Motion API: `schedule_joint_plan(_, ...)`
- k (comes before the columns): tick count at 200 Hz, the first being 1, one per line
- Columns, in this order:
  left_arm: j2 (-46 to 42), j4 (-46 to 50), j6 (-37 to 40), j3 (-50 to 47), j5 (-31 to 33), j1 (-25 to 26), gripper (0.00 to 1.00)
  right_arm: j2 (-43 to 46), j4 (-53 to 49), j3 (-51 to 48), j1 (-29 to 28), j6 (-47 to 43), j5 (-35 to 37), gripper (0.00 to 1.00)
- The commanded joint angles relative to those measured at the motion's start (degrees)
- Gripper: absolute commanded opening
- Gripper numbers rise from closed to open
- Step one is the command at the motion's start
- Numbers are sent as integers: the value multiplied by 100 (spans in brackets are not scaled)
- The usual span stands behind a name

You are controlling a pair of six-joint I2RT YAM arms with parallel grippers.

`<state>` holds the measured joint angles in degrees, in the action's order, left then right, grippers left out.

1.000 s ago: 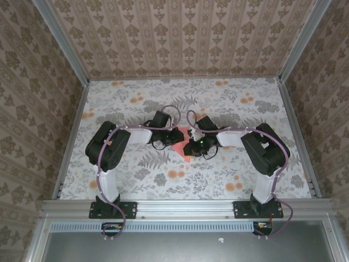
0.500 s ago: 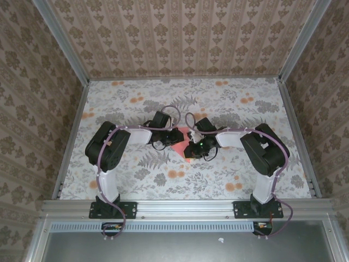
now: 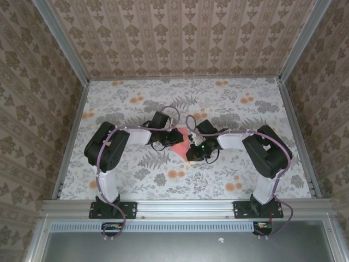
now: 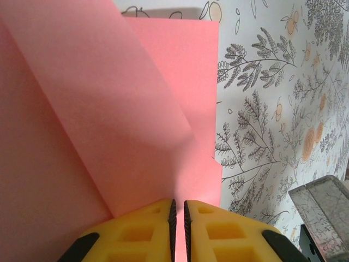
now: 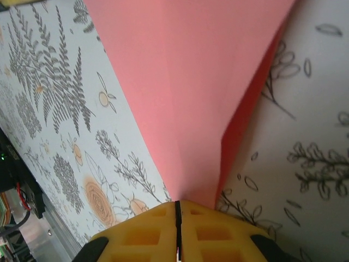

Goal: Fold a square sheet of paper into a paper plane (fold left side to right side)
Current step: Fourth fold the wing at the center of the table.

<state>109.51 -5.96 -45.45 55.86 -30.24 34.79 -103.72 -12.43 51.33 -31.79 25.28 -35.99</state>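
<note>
Top external | one folded sheet [image 3: 182,146] | two pressing on it: left end effector [image 4: 178,218], right end effector [image 5: 177,212]

Salmon-pink paper [image 4: 109,109], floral-print table [image 3: 229,103]

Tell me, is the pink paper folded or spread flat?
Folded: the pink paper lies in overlapping layers, a diagonal flap edge crossing the layer beneath.
</note>
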Motion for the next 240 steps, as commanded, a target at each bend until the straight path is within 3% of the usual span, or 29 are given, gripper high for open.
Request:
schedule_joint_plan(1, 35, 465, 25, -198, 361, -119, 16, 137, -975, -263, -82, -139, 121, 7)
schedule_joint_plan(51, 26, 449, 19, -163, 319, -90, 16, 850, -1082, -184, -18, -58, -109, 0)
schedule_joint_plan(88, 57, 456, 19, -95, 309, -52, 16, 914, 0, -13, 245, 592, -727, 0)
schedule_joint_plan(133, 88, 444, 1, -49, 282, -18, 16, -113, 873, 560, 227, 1142, -296, 0)
schedule_joint_plan(172, 28, 454, 2, -32, 284, -16, 16, -487, 280, 746, 233, 842, 283, 0)
schedule_joint_plan(240, -282, 442, 164, 99, 192, -24, 20, -773, -283, 632, 208, 575, 680, 0)
